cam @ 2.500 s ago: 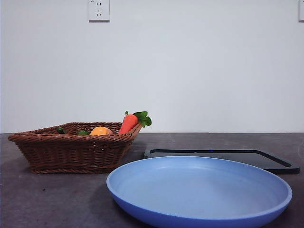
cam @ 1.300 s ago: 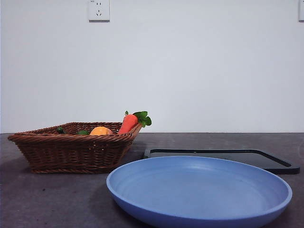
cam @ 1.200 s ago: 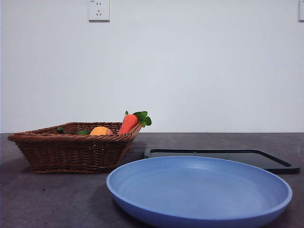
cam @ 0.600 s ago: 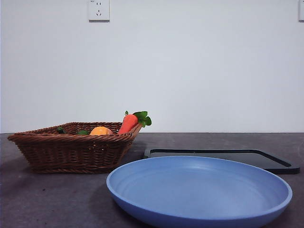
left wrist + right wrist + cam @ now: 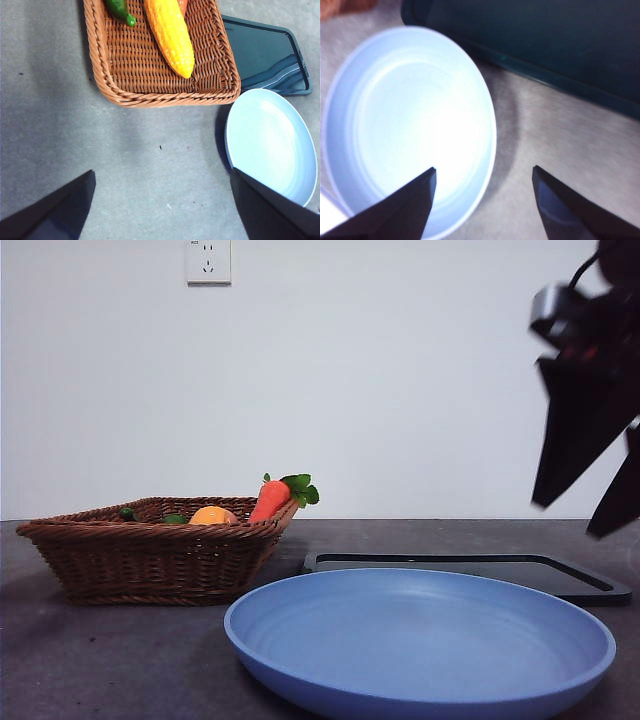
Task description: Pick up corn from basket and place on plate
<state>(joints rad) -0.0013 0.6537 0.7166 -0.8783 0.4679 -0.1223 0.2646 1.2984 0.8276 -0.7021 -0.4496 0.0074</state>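
Right wrist view: we see our right gripper (image 5: 482,200), jaws apart and empty, above the plate (image 5: 365,90) edge beside the black tray (image 5: 560,45). Our left gripper (image 5: 162,205), jaws also spread, hangs over bare table (image 5: 55,130) near the basket (image 5: 150,75), where the corn (image 5: 170,32) lies.

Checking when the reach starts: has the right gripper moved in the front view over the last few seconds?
Yes. The right gripper, absent before, has come in at the upper right, open, above the flat black rectangular tray and beside the round light-blue plate.
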